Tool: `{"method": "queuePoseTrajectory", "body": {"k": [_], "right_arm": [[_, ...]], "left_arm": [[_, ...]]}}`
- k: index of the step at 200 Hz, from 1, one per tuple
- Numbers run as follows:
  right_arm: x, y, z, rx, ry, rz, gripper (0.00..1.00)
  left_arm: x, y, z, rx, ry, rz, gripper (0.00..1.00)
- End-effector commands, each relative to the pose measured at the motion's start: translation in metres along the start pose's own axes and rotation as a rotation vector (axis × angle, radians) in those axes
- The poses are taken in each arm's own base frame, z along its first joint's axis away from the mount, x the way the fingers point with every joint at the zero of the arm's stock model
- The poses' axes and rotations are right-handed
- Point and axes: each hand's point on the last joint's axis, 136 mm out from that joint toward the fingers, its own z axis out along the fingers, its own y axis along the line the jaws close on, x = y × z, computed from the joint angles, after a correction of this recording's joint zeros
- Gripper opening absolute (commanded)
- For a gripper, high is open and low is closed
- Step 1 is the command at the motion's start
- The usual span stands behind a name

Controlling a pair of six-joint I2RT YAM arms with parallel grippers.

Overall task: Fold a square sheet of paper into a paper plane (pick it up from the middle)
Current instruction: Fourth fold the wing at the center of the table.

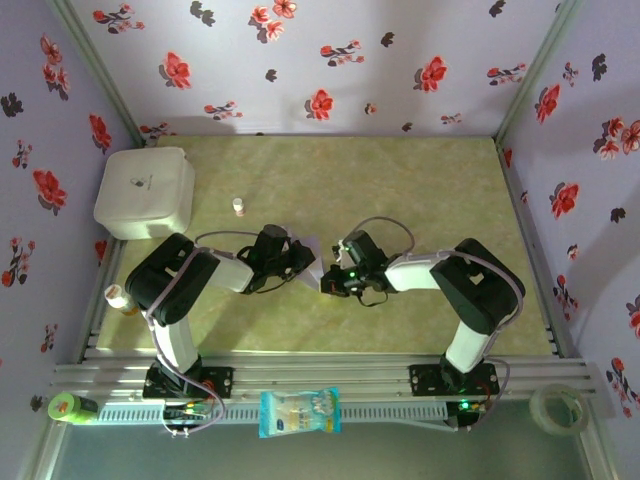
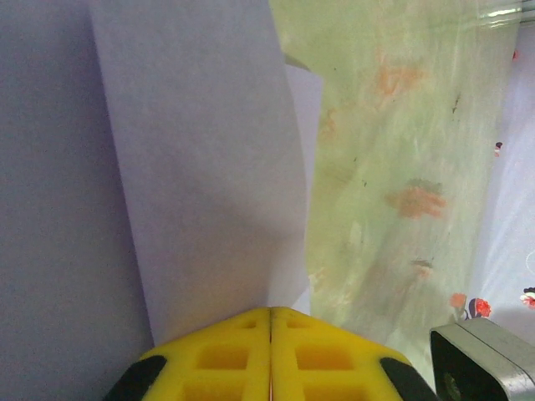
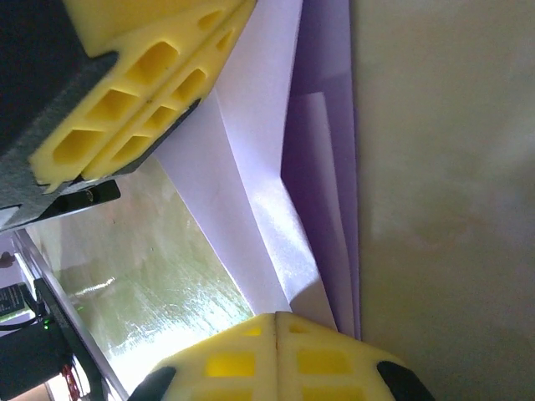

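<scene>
The pale-lilac sheet of paper [image 1: 312, 256] is resting on the green table between both grippers at mid-table. It is folded into several layers with long creases [image 3: 276, 192]; whether it forms a dart I cannot tell. My left gripper [image 1: 300, 262] is shut on one edge, its yellow fingertips [image 2: 270, 313] pressed together on the paper [image 2: 201, 167]. My right gripper [image 1: 328, 281] is shut on the opposite edge, fingertips [image 3: 277, 317] closed over the folds. In the right wrist view the left gripper's yellow fingers [image 3: 142, 79] show at the upper left, clamped on the paper.
A white rounded box [image 1: 145, 192] stands at the back left, a small bottle [image 1: 238, 206] beside it. On the front rail lie a blue-and-white packet [image 1: 299, 412], a green object [image 1: 70, 407] and a tape roll [image 1: 557, 408]. Flowered walls enclose the table.
</scene>
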Motion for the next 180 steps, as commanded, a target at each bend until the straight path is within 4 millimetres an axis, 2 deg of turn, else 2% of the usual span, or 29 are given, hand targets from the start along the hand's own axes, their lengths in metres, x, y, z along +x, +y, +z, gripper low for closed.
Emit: {"method": "queuePoseTrajectory", "body": {"k": [1, 45, 81, 113, 136, 152, 180], "right_arm": [[0.015, -0.019, -0.003, 0.04, 0.027, 0.053, 0.05], [0.018, -0.022, -0.011, 0.053, 0.022, 0.051, 0.06], [0.031, -0.027, -0.016, 0.052, 0.039, 0.06, 0.06], [0.044, -0.042, -0.023, 0.111, 0.055, 0.054, 0.06], [0.047, -0.041, -0.03, 0.128, 0.065, 0.022, 0.06], [0.041, -0.032, -0.038, 0.129, 0.044, 0.002, 0.06], [0.014, 0.008, -0.055, 0.046, -0.049, -0.038, 0.06]], "left_arm": [[0.004, 0.032, 0.0, -0.083, 0.004, -0.032, 0.08], [0.001, 0.036, -0.003, -0.089, -0.003, -0.038, 0.08], [0.001, 0.038, -0.003, -0.096, -0.004, -0.043, 0.08], [0.001, 0.038, -0.002, -0.097, -0.003, -0.046, 0.08], [0.001, 0.038, -0.001, -0.096, -0.003, -0.046, 0.07], [0.001, 0.038, -0.002, -0.097, -0.003, -0.045, 0.07], [0.001, 0.037, -0.003, -0.094, -0.005, -0.044, 0.07]]}}
